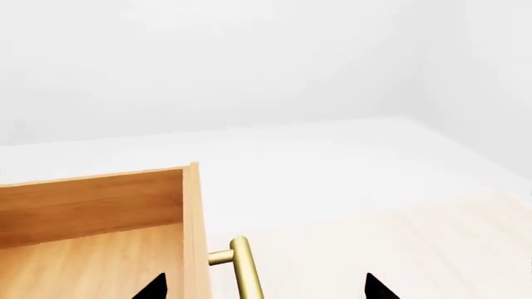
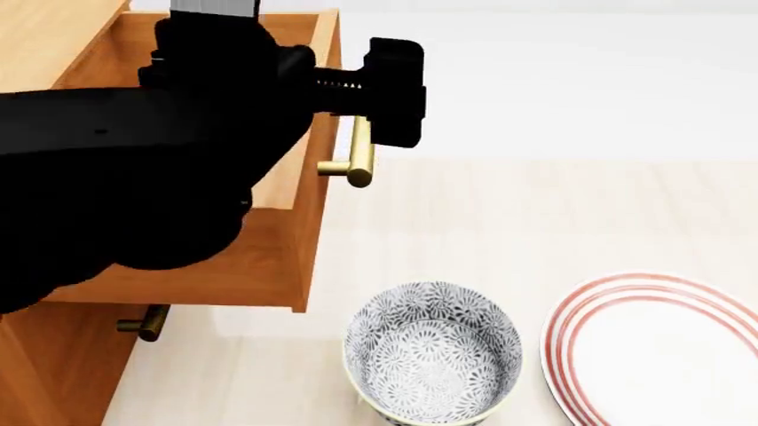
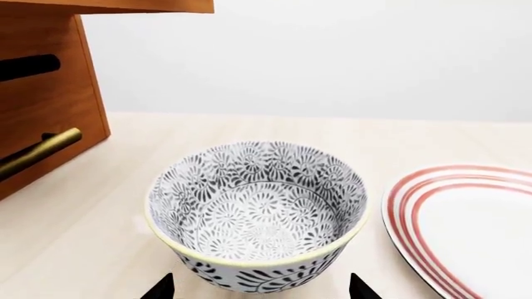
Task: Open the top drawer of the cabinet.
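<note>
We have the top drawer (image 2: 266, 257) of the cabinet (image 2: 53, 355) pulled well out over the pale wood floor. Our left tool (image 1: 264, 288) straddles its brass handle (image 2: 359, 153), tips apart. Next: lift clear.

Pale wood floor (image 2: 592, 222): cabinet (image 2: 48, 373), patterned bowl (image 2: 432, 355) (upright), red-ringed plate (image 2: 663, 346).

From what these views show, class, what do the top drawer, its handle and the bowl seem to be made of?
The top drawer: wood or wood veneer, going by its orange-brown grain and paler plain inside. Its handle: probably brass, a smooth yellow metallic bar. The bowl: likely glazed ceramic, with a glossy grey-and-white floral pattern and a cream rim.
</note>
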{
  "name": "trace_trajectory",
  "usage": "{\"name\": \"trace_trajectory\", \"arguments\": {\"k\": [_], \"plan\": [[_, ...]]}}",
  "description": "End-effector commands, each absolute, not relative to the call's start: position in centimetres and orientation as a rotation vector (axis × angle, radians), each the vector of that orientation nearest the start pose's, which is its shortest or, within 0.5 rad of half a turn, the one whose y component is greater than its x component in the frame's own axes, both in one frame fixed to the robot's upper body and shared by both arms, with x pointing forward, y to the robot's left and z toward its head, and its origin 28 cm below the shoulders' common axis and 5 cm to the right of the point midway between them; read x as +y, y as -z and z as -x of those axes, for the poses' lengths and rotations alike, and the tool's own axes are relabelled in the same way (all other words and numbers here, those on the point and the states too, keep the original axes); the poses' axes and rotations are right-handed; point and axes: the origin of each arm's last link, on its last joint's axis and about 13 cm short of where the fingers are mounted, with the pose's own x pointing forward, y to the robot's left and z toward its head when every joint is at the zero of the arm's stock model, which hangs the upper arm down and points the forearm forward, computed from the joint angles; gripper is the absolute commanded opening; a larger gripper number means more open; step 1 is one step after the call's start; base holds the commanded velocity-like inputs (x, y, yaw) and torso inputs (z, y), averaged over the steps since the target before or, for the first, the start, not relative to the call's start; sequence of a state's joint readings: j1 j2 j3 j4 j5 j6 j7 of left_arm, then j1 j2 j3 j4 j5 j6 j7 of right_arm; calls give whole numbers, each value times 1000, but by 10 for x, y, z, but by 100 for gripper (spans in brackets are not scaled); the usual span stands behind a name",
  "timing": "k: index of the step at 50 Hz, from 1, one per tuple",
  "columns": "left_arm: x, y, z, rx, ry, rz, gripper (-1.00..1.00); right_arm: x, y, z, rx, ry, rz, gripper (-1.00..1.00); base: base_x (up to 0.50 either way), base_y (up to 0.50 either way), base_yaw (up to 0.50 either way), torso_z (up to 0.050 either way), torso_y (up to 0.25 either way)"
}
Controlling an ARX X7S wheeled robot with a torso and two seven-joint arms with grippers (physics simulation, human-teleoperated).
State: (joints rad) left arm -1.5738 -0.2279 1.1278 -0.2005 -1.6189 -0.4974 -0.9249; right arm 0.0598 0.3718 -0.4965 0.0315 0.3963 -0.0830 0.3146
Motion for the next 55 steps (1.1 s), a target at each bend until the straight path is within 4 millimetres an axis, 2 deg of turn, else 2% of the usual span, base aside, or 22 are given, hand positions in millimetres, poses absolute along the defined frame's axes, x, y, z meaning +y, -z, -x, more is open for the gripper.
{"name": "trace_trajectory", "arguments": {"k": [1, 9, 16, 19, 23, 30, 36, 43, 47, 55], "plan": [[89, -310, -293, 43, 318, 6, 100, -93, -5, -201, 70, -138, -13, 100, 0, 0, 0, 0, 0], [98, -301, -265, -92, 345, -69, 100, -94, -5, -202, 72, -130, -16, 100, 0, 0, 0, 0, 0], [106, -288, -230, -279, 428, -128, 100, -94, -4, -203, 77, -122, -19, 100, 0, 0, 0, 0, 0], [110, -285, -222, -383, 403, -189, 100, -94, -4, -203, 79, -119, -21, 100, 0, 0, 0, 0, 0], [113, -279, -211, -405, 426, -178, 100, -94, -4, -203, 81, -117, -21, 100, 0, 0, 0, 0, 0], [118, -266, -199, -484, 415, -202, 100, -94, -5, -202, 84, -118, -20, 100, 0, 0, 0, 0, 0], [122, -247, -194, -507, 404, -221, 100, -94, -4, -202, 86, -119, -18, 100, 0, 0, 0, 0, 0], [127, -228, -186, -615, 383, -251, 100, -93, -3, -203, 88, -119, -17, 100, 0, 0, 0, 0, 0], [130, -207, -184, -600, 392, -263, 100, -93, -3, -202, 89, -118, -15, 100, 0, 0, 0, 0, 0], [136, -182, -184, -617, 376, -303, 100, -93, -2, -203, 91, -117, -14, 100, 0, 0, 0, 0, 0]]}}
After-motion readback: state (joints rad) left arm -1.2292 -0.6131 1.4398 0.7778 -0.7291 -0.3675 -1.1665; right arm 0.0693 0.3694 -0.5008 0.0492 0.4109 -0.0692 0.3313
